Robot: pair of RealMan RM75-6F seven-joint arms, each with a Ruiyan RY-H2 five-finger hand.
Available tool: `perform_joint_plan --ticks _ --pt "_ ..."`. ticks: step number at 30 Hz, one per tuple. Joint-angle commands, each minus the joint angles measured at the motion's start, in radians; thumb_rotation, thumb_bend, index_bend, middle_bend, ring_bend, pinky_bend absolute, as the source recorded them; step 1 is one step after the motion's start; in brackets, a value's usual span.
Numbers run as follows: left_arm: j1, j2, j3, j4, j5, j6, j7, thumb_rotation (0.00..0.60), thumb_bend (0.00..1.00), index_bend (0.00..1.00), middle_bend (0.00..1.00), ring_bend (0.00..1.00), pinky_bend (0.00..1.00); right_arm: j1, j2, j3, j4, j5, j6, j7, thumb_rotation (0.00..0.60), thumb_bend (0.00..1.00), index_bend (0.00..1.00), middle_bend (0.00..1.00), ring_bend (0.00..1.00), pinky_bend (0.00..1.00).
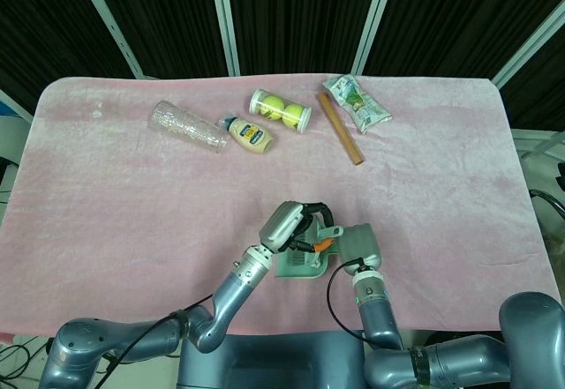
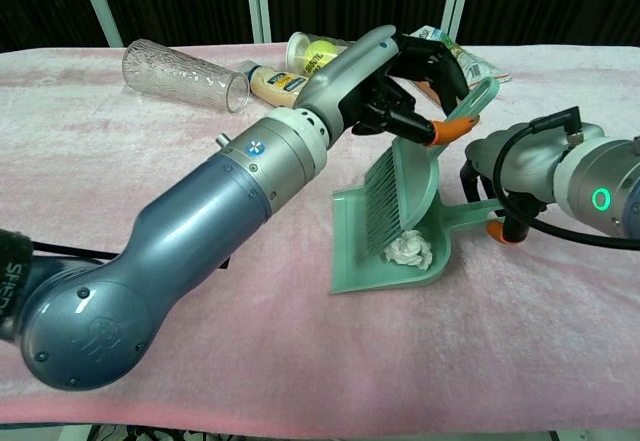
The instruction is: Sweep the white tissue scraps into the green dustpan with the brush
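one brush [image 2: 398, 193] — one dustpan [image 2: 355, 256]

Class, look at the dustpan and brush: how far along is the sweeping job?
Nearly done. A white tissue scrap lies inside the green dustpan. The left hand holds the brush with its bristles over the pan; the right hand is at the handle. No scrap shows on the cloth; lifting the brush remains.

mint-green dustpan [image 2: 352, 251] and brush [image 2: 398, 193], white tissue scrap [image 2: 411, 252], pink tablecloth [image 2: 300, 361], yellow tennis balls [image 1: 280, 108]
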Motion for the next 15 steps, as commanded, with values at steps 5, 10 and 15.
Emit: perform_joint_plan --ticks 5,10,15 --pt "-0.013 0.024 -0.01 -0.031 0.031 0.028 -0.025 0.6 0.38 0.65 0.63 0.89 1.0 -0.006 0.005 0.004 -0.001 0.012 -0.007 0.015 0.6 0.49 0.61 0.58 0.71 0.83" --pt "-0.006 0.079 -0.008 -0.086 0.046 0.038 -0.017 0.6 0.38 0.64 0.63 0.89 1.0 -0.009 0.004 0.006 0.002 0.017 -0.011 0.026 0.6 0.49 0.61 0.58 0.71 0.83" --pt "0.003 0.16 -0.004 -0.121 0.059 0.035 0.011 0.6 0.38 0.64 0.63 0.89 1.0 -0.009 0.006 0.007 0.008 0.011 -0.009 0.032 0.6 0.49 0.61 0.58 0.71 0.83"
